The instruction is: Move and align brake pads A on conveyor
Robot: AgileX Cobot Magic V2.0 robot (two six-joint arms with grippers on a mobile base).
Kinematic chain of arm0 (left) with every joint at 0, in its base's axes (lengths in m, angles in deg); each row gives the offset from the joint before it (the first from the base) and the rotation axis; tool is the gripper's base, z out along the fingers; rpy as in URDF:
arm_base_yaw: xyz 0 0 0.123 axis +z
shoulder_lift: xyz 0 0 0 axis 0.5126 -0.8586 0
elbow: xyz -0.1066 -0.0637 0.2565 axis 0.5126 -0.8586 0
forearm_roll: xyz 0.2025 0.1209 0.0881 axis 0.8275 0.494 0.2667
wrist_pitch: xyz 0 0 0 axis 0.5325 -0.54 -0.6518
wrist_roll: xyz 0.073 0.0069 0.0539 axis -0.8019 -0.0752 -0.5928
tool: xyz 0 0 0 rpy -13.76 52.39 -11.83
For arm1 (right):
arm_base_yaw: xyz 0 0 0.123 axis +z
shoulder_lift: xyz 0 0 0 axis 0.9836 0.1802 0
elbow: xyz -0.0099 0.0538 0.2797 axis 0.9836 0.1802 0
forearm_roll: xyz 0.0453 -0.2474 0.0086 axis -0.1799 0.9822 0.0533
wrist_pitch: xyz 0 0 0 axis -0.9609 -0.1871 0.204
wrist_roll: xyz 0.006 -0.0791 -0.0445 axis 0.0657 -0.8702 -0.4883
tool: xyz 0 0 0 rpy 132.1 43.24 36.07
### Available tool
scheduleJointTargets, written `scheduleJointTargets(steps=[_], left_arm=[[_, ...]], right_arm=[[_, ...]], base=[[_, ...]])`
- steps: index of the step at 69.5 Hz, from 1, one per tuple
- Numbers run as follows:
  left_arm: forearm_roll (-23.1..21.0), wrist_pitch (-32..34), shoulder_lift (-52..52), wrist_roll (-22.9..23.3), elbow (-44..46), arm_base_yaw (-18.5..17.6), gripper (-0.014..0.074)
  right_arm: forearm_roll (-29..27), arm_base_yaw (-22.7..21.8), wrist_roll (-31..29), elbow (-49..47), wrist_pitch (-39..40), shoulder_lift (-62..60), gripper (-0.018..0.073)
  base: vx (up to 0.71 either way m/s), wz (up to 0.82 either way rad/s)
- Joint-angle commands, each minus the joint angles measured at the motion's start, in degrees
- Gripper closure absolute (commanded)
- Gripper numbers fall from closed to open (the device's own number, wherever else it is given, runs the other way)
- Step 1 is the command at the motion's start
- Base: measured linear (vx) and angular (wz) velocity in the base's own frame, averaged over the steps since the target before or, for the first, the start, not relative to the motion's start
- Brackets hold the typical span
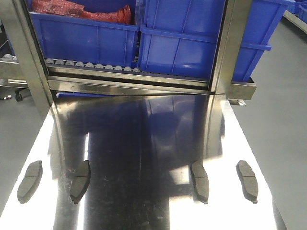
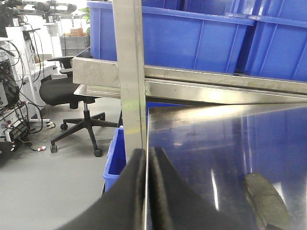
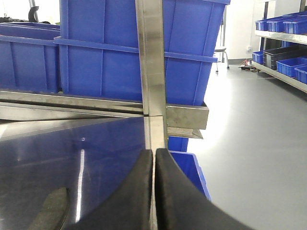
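Note:
Several dark grey curved brake pads lie in a row on the shiny steel table (image 1: 144, 124): one at the far left (image 1: 29, 180), one left of centre (image 1: 80, 180), one right of centre (image 1: 200, 180), one at the far right (image 1: 247, 180). The conveyor is behind the table. My left gripper (image 2: 146, 155) is shut and empty over the table's left edge, with a pad (image 2: 266, 201) to its right. My right gripper (image 3: 154, 155) is shut and empty over the table's right edge, with a pad (image 3: 50, 211) to its left. Neither gripper shows in the front view.
A steel rack with upright posts (image 1: 228, 48) holds big blue bins (image 1: 182, 38) behind the table; one bin holds red parts (image 1: 81, 12). Blue bins stand on the floor beside the table (image 2: 117, 155) (image 3: 189, 167). An office chair (image 2: 72, 96) stands at the left.

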Motion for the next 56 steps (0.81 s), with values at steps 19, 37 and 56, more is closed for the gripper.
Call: scheduleJointTargets(steps=[19,37,56], left_arm=[[-0.58,4.43,0.71,0.12,-1.54,0.19,0.0603],[-0.58,4.43,0.71,0.12,-1.54,0.19,0.0603],[-0.58,4.43,0.71,0.12,-1.54,0.19,0.0603]], right_arm=[[0.23,-0.25,0.00,0.35,4.14,-0.60,0.0566],[0.23,-0.25,0.00,0.35,4.14,-0.60,0.0566],[0.23,-0.25,0.00,0.35,4.14,-0.60,0.0566]], base=[[0.00,0.00],[0.00,0.00],[0.00,0.00]])
